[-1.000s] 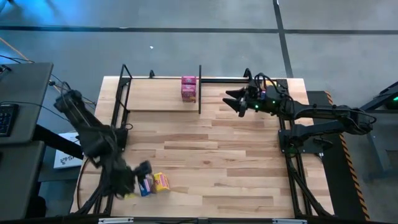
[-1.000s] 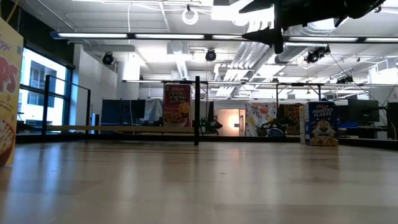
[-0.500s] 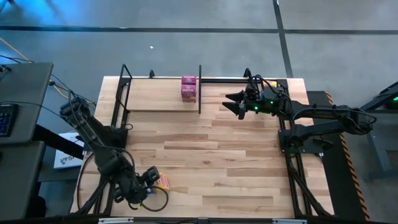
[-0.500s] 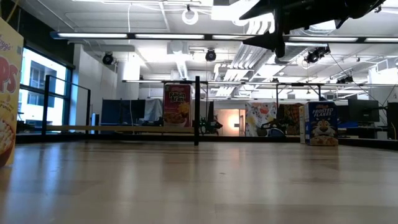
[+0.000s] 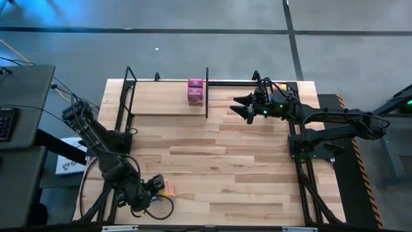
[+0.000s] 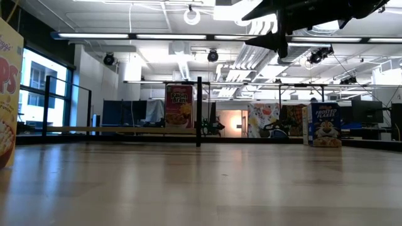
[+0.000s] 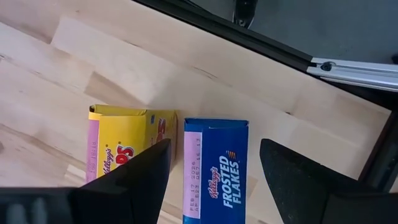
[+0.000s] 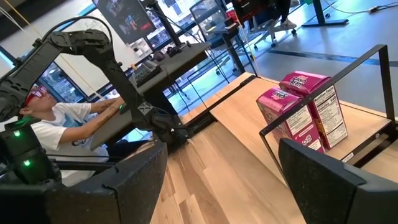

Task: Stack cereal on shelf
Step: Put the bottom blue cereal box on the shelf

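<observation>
Two magenta-pink cereal boxes (image 5: 195,91) stand one behind the other on the pale shelf board (image 5: 161,100), next to a black post; they also show in the right wrist view (image 8: 305,112). A blue box (image 7: 214,171) and a yellow box (image 7: 121,152) lie side by side on the tabletop near the front left. My left gripper (image 5: 151,188) is open above them, its fingers (image 7: 134,180) on either side of the blue box, and I see no touch. My right gripper (image 5: 241,106) is open and empty, raised near the table's far right, pointing at the shelf.
Another blue box (image 6: 325,124) stands at the far right of the table in the low view. A yellow box (image 6: 7,94) fills that view's left edge. A person (image 8: 56,124) sits beyond the table's left side. The table's middle (image 5: 212,161) is bare wood.
My left arm has lowered its gripper over the blue box. In the high view the gripper now covers that box, and only the yellow box shows beside it. The boxes have not moved.
</observation>
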